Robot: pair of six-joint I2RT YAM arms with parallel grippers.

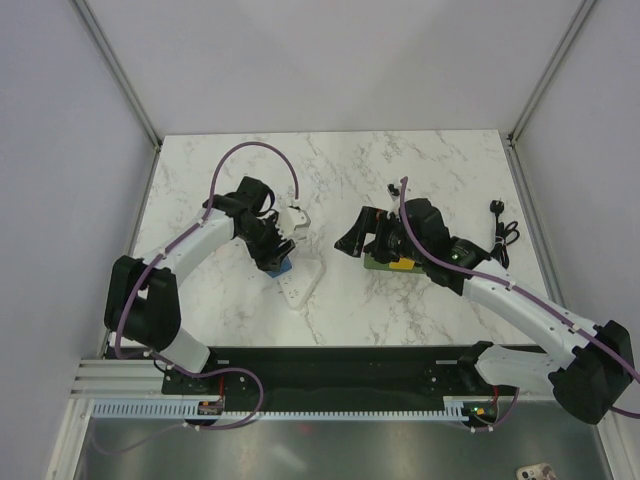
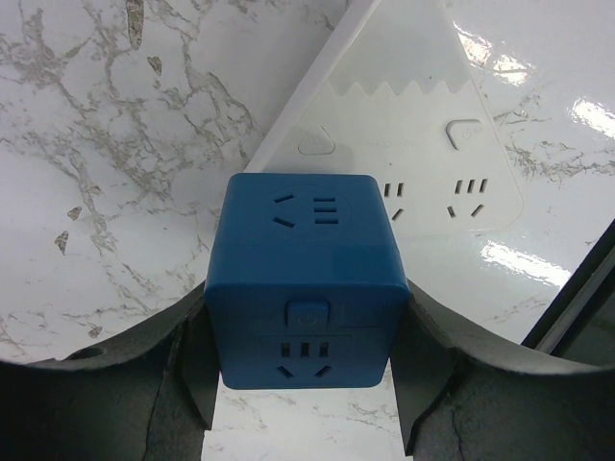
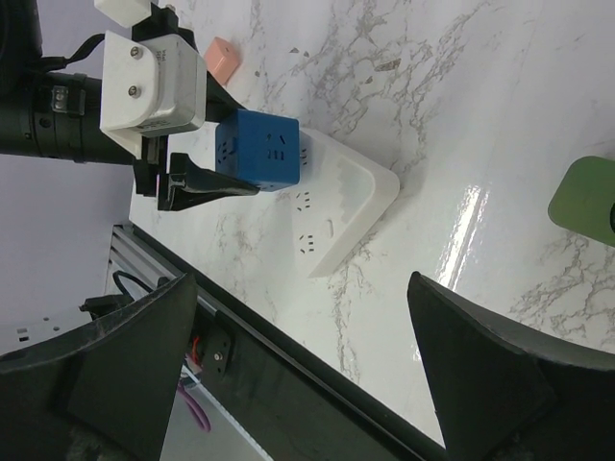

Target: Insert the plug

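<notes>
Left fingers [image 2: 144, 384] around blue cube [image 2: 303, 279]

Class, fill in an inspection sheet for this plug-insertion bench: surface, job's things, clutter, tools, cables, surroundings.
Surface: marble-pattern table, white and glossy.
Job's things: blue cube plug at the white power strip; whether it is seated cannot be told.
Clutter: green and yellow thing; black plug with a thin cord near the right edge; pink block beyond the left arm.
Tools: left tool shut on the blue cube; right tool open, holding nothing.
Cables: purple cable looping along each arm.
Surroundings: pale walls, metal frame posts.
</notes>
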